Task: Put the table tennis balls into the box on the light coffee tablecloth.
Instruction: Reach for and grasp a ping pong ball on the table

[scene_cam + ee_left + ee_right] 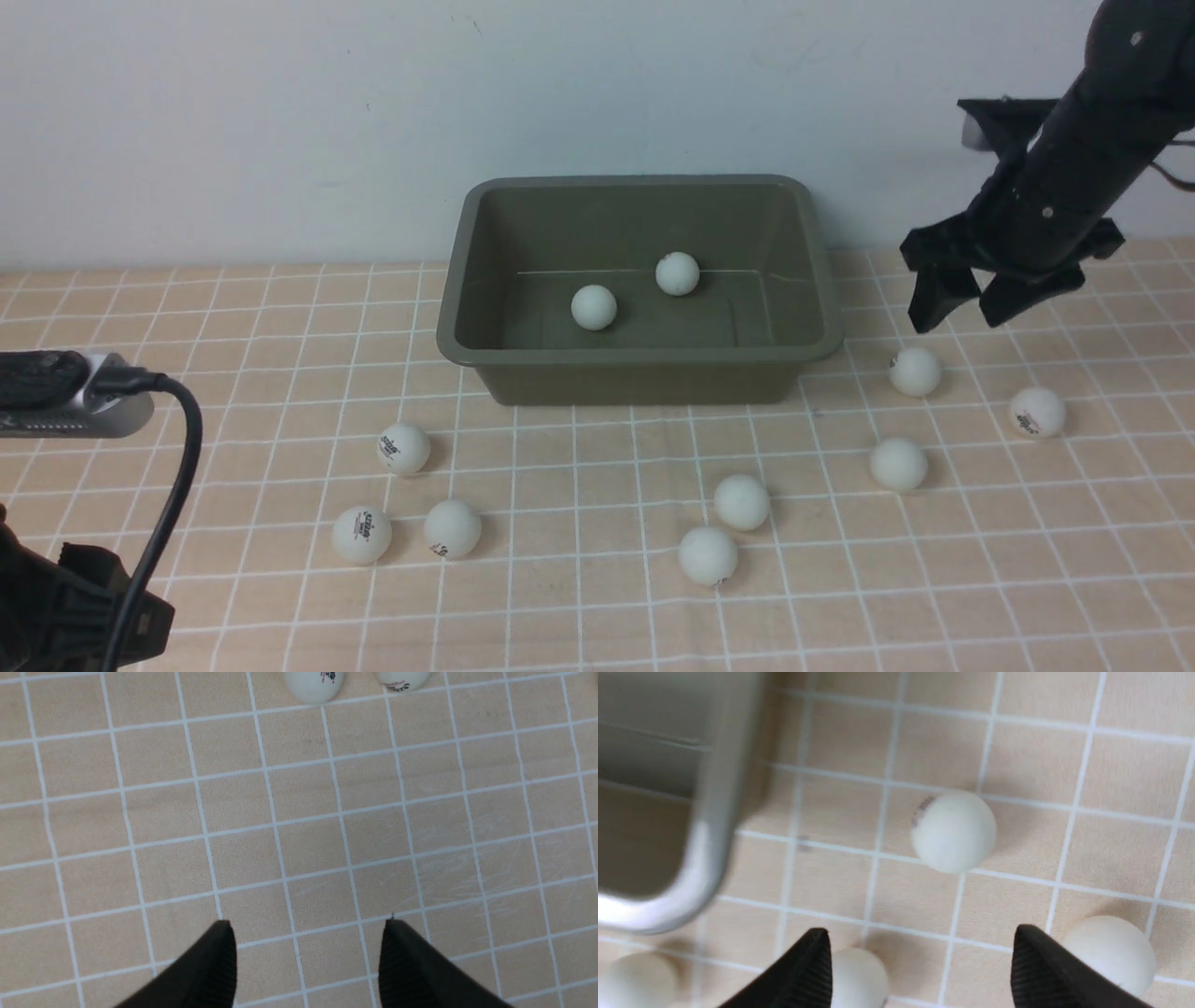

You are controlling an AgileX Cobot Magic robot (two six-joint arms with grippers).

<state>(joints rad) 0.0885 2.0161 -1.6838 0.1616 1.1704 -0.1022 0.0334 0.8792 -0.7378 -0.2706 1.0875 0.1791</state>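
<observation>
The olive-green box stands at the back middle of the light coffee tablecloth. Two table tennis balls lie inside it. Several more white balls are scattered on the cloth, three at the front left, two in the front middle, three at the right. My right gripper hangs open and empty beside the box's right end, above one ball. My left gripper is open over bare cloth, with two balls ahead of it.
The box's rounded corner sits close to the right gripper. Two balls lie just outside its fingers. The left wrist camera and its cable show at the front left. A white wall stands behind the box.
</observation>
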